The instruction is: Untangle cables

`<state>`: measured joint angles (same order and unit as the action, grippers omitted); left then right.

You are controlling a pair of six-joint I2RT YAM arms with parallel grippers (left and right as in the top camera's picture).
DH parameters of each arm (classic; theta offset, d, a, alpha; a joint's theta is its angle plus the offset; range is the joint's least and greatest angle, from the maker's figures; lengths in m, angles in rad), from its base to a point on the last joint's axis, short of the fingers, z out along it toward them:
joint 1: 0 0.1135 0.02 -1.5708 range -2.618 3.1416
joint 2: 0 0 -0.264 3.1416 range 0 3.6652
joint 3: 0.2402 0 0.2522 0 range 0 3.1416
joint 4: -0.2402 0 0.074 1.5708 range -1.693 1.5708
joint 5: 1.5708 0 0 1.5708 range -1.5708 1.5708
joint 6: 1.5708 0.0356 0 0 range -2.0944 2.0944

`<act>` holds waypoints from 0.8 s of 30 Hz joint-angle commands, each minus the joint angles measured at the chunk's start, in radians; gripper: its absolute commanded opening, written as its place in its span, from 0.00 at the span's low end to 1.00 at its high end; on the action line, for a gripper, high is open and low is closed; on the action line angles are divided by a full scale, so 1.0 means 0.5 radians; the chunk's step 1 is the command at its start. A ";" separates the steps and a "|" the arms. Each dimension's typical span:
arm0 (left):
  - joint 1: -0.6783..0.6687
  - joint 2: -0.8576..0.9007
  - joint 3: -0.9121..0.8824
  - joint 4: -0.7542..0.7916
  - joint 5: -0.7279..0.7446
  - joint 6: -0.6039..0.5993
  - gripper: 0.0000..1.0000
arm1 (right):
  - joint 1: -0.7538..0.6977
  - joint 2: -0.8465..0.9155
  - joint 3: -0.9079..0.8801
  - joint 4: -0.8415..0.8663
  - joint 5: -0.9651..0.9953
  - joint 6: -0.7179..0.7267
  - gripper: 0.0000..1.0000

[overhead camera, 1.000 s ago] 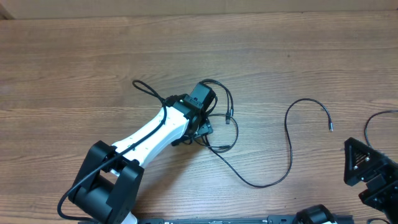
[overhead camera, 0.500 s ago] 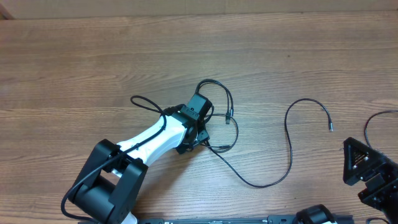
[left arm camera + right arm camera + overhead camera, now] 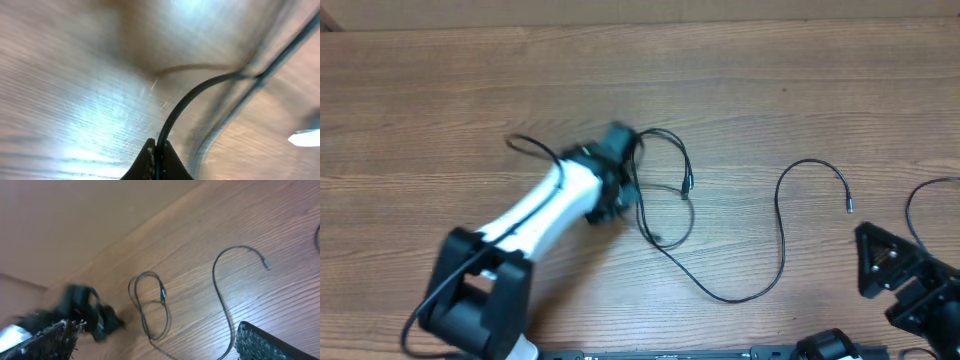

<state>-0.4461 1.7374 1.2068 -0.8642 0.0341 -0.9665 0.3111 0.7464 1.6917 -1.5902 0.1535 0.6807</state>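
Thin black cables lie on the wooden table. One forms a loop [image 3: 665,190] at the centre and runs on in a long curve [image 3: 780,235] to a small plug [image 3: 849,206]. Another cable [image 3: 920,195] curves in at the right edge. My left gripper [image 3: 618,198] is at the loop's left side; in the left wrist view it [image 3: 159,152] is shut on a black cable [image 3: 192,95] that rises from between the jaws. My right gripper [image 3: 895,285] stands open at the lower right, apart from the cables, nothing between its fingers [image 3: 270,342]. The right wrist view shows the loop [image 3: 150,305] and the long curve [image 3: 222,297].
The left arm's white link [image 3: 535,205] lies diagonally from the lower left, with its own thicker black wire [image 3: 525,145] bulging out to the left. A dark rail [image 3: 720,353] runs along the table's front edge. Bare wood lies beyond the cables at the back.
My left gripper has gone from open to shut on the cable and moved left and slightly back, pulling the loop with it. The right gripper has shifted a little to the left.
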 commanded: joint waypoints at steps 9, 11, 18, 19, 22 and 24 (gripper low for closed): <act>0.198 -0.512 0.921 -0.271 0.029 0.542 0.04 | 0.006 0.018 -0.873 0.526 -0.737 -0.001 1.00; 0.199 -0.576 0.945 -0.270 0.020 0.563 0.04 | 0.006 0.021 -1.091 0.747 -0.913 -0.008 1.00; 0.200 -0.722 0.945 -0.315 -0.030 0.580 0.04 | 0.010 0.121 -1.643 1.387 -1.155 -0.346 1.00; 0.200 -0.732 0.945 -0.321 -0.030 0.581 0.04 | 0.014 0.160 -1.697 1.448 -1.155 -0.408 1.00; 0.200 -0.749 0.945 -0.330 -0.031 0.582 0.04 | 0.065 0.307 -1.789 1.575 -1.173 -0.439 1.00; 0.200 -0.753 0.945 -0.330 -0.032 0.582 0.04 | 0.143 0.440 -1.812 1.652 -1.218 -0.488 1.00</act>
<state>-0.3405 1.3891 1.6688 -1.0286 0.0326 -0.6991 0.3420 0.9100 0.7998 -0.7937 -0.4026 0.5087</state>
